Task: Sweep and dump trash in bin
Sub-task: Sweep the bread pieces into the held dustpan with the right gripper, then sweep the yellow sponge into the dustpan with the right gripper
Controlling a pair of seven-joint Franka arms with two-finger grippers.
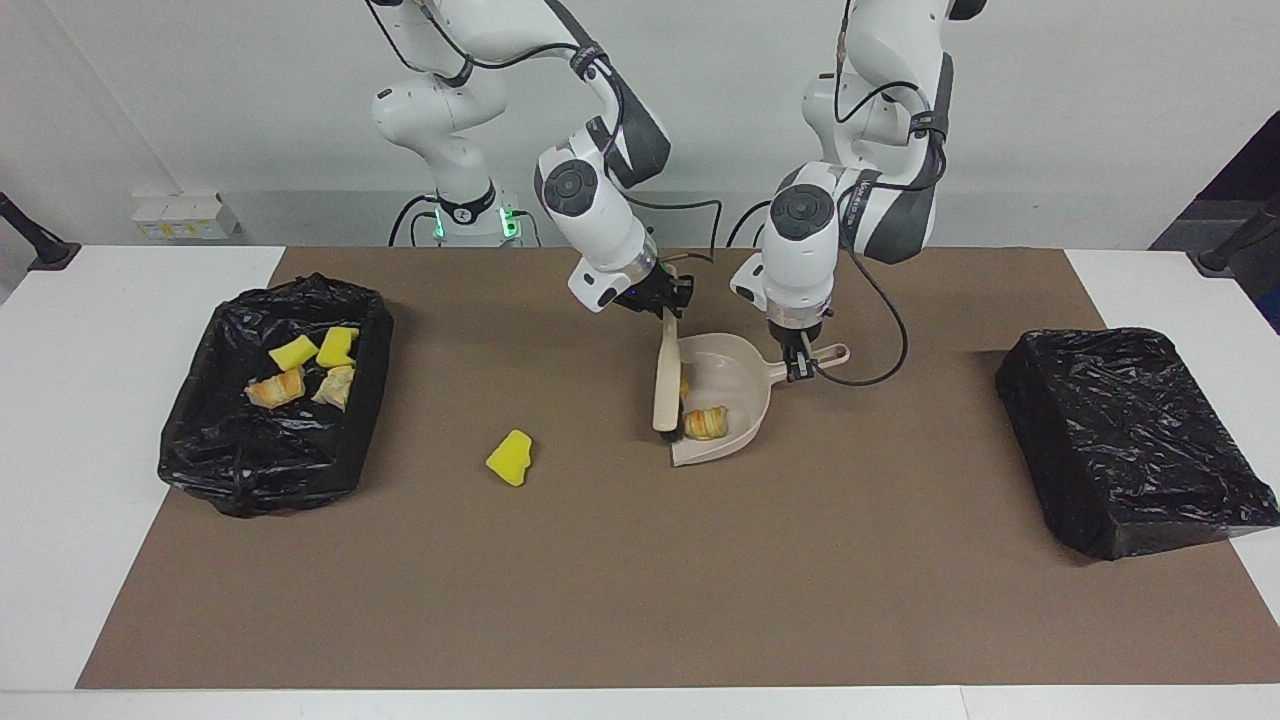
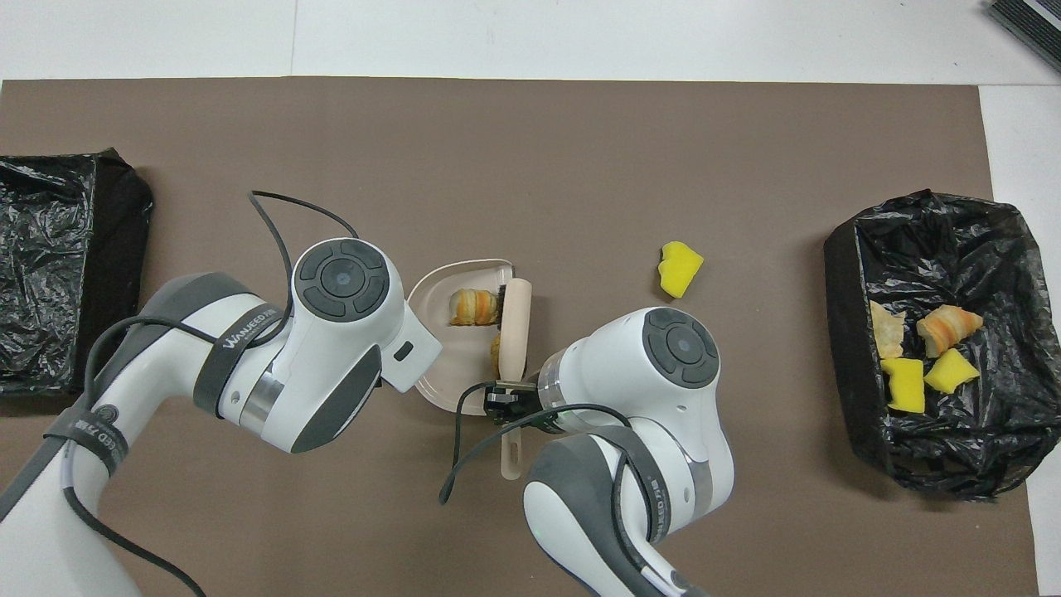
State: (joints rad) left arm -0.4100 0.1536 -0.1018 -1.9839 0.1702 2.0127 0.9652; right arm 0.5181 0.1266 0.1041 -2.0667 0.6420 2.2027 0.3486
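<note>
Your right gripper (image 1: 668, 303) is clamped tight on the handle of the brush (image 1: 665, 372), right at the mouth of the dustpan (image 1: 735, 368). Your left gripper (image 1: 800, 362) is closed on the dustpan's handle, just beside the right gripper. Beside the brush's bristles, a croissant piece (image 1: 706, 424) sits inside the dustpan, and a second bread bit (image 2: 496, 352) hides beside the brush. A yellow sponge chunk (image 1: 510, 457) lies on the brown mat (image 1: 640, 580), apart from the right gripper, toward the open trash bin (image 1: 205, 445), which holds more trash (image 1: 300, 370).
</note>
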